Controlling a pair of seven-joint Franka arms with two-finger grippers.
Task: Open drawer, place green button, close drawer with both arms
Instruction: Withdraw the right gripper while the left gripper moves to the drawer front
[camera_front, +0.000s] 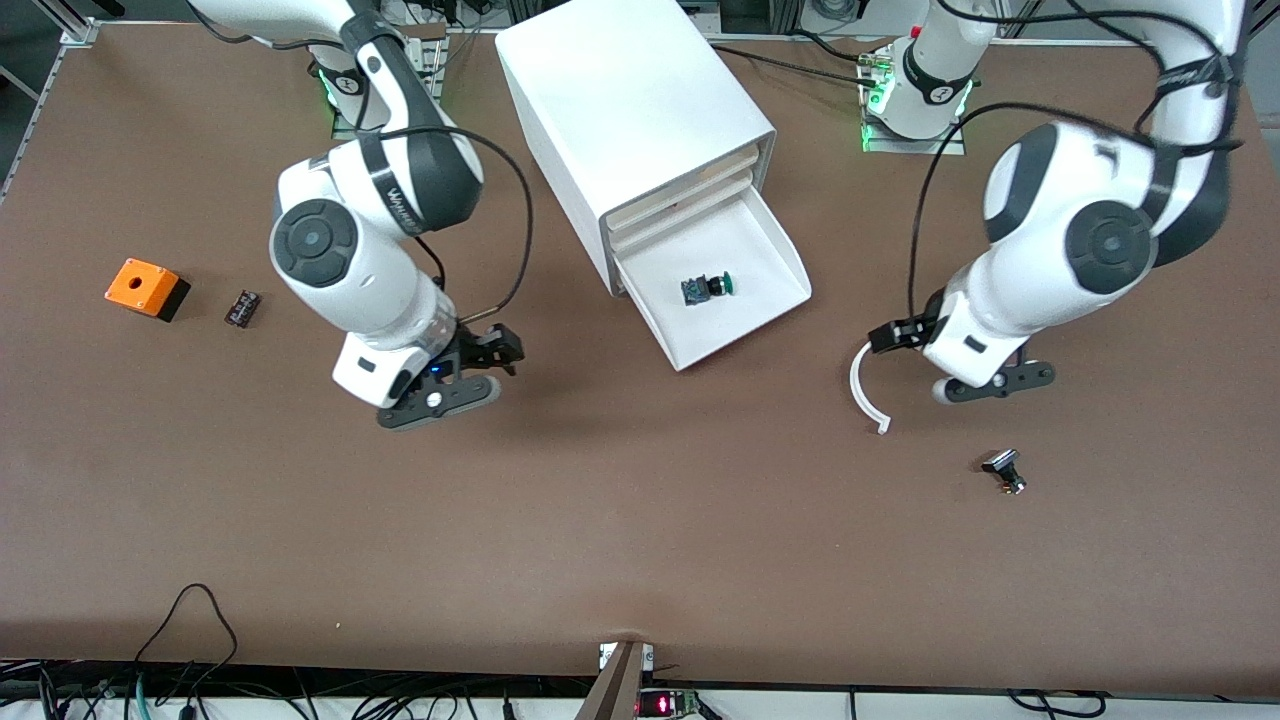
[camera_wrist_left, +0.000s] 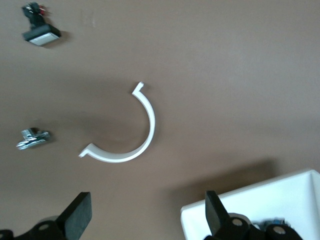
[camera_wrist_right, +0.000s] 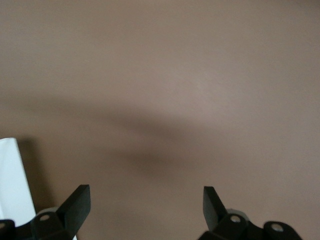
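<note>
Lowest drawer (camera_front: 745, 290) of the boxy white plastic cabinet (camera_front: 630, 100) stands pulled out toward the front camera: a wide, shallow, smooth white tray with a sloped front lip. The small push button (camera_front: 706, 288), round green cap on a black-and-blue boxy body, lies on its side in the drawer, about mid-floor. Placement looks done; closing remains. Left gripper (camera_front: 985, 385) hovers high over the brown table (camera_front: 640, 520) toward the left arm's end, jaws released and empty, above a thin white plastic arc (camera_front: 866, 390) lying flat. Right gripper (camera_front: 450, 385) hovers over bare table on the right arm's side of the drawer, jaws spread wide, holding nothing. Handling judgement: drawer is light, stiff, slick plastic and should slide easily; best pushed square on the front lip, one gripper near each corner, so it does not skew or shove the light cabinet along the matte table. The button is loose and may roll on its round cap if the push is abrupt. Elsewhere: an orange box with a black base (camera_front: 146, 288) and a small dark block (camera_front: 242, 307) toward the right arm's end; a black-capped metal-stemmed button (camera_front: 1004, 470) nearer the front camera than the arc.
</note>
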